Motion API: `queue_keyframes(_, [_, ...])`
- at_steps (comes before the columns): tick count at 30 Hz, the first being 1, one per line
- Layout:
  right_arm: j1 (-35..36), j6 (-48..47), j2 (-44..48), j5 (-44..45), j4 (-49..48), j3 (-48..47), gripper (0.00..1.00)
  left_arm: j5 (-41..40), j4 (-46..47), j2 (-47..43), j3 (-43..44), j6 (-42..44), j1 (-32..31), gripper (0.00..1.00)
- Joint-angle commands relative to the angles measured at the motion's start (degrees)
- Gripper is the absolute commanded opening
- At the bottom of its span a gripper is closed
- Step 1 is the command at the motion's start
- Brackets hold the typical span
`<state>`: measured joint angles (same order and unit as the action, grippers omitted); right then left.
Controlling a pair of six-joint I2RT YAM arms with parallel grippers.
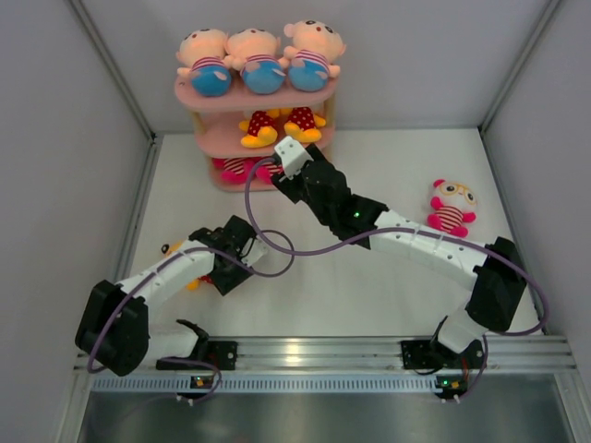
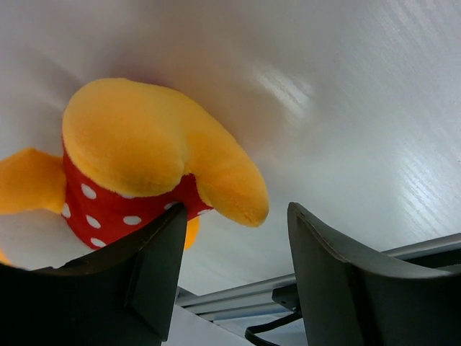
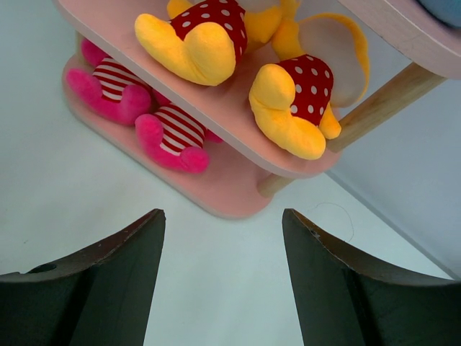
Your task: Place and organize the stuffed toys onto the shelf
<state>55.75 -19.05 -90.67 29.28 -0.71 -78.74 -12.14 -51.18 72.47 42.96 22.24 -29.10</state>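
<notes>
The pink three-tier shelf (image 1: 242,98) stands at the back. Three peach-headed dolls (image 1: 262,61) sit on its top board. Two yellow polka-dot dolls (image 3: 205,40) lie on the middle board, and two pink striped dolls (image 3: 173,133) lie on the bottom board (image 3: 223,191). My right gripper (image 3: 223,216) is open and empty raised in front of the shelf; it also shows in the top view (image 1: 277,177). My left gripper (image 2: 234,245) is open, with a yellow polka-dot doll (image 2: 144,158) touching its left finger, its leg over the gap. That doll (image 1: 174,248) lies mostly hidden under the left arm.
A pink-white striped doll (image 1: 451,209) lies on the white table at the right. Grey walls enclose the table on three sides. A metal rail (image 1: 314,351) runs along the near edge. A purple cable (image 1: 268,242) loops between the arms.
</notes>
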Motion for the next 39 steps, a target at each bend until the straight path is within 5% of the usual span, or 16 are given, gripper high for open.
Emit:
queue_keyframes(1, [0.3,-0.5,1.6,1.2,-1.0,-2.1,0.67,3.0,2.6,3.1,1.5,-1.8,-0.2,0.64])
queue_keyframes(6, [0.2,-1.0,1.6,1.6,-1.1,-1.7,0.66,-3.3,6.9,6.3,0.9,-0.2,-0.1,0.6])
queue_keyframes(10, [0.3,-1.3,1.1,1.7,-0.8,-1.9,0.67,-8.6,12.5,7.6,0.6,1.5,-0.1,0.29])
queue_keyframes(11, [0.3,-1.3,0.9,1.7,-0.7,-1.9,0.67,-8.9,12.9,7.3,0.8,1.9,-0.1,0.07])
queue_keyframes(12, [0.3,-1.3,0.9,1.6,-0.7,-1.9,0.67,-8.9,13.2,6.9,1.0,2.1,-0.1,0.0])
queue_keyframes(19, [0.4,-1.6,0.8,1.7,-0.5,-1.6,0.67,-3.7,10.4,-3.9,-0.4,12.6,0.0,0.0])
queue_keyframes(24, [0.3,-1.5,1.4,1.2,-1.1,-0.5,0.66,13.7,-10.5,-10.3,-1.6,31.2,0.6,0.0])
queue_keyframes(25, [0.3,-1.3,1.5,1.1,-1.2,-0.2,0.66,13.7,-12.6,-14.1,-3.0,38.9,0.7,0.0])
queue_keyframes(35, [0.3,-1.0,3.7,0.8,-2.0,2.5,0.66,2.9,-19.3,-20.9,-8.0,63.6,0.5,0.0])
queue_keyframes(39, [0.3,-1.5,4.1,0.9,-2.3,3.2,0.66,-4.9,-13.2,-37.3,-16.6,79.3,1.1,0.0])
